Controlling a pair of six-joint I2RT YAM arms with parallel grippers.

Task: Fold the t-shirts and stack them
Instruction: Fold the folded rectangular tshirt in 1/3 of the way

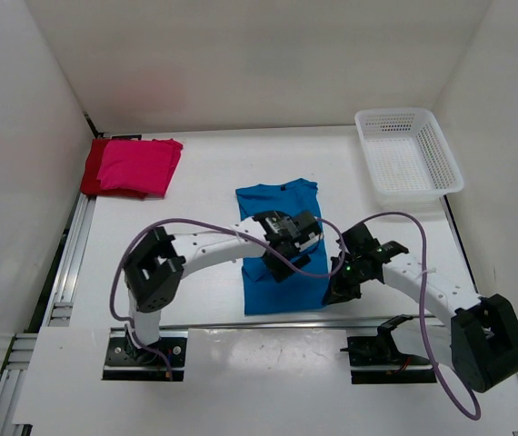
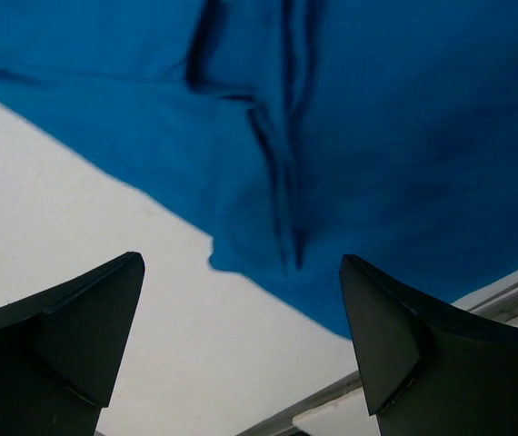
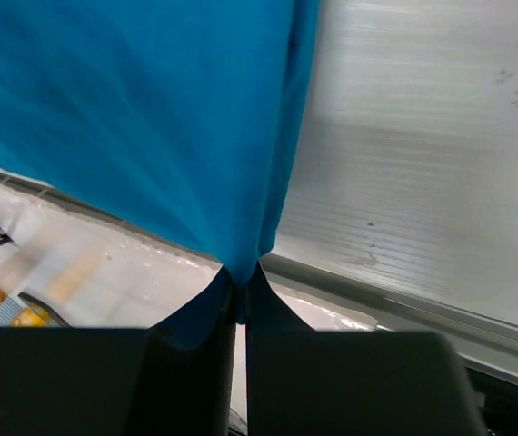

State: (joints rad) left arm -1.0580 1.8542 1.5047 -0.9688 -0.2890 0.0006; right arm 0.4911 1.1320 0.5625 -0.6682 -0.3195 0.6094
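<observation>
Lengthwise near-to-far: blue t-shirt (image 1: pixel 277 202), collar far.

Seemingly three t-shirts (image 1: pixel 282 245), one basket (image 1: pixel 395 113), two arms (image 1: pixel 204 247).

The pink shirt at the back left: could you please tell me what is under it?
The pink shirt lies on a dark red shirt, which peeks out at its left edge. The rest of the red one is covered.
</observation>
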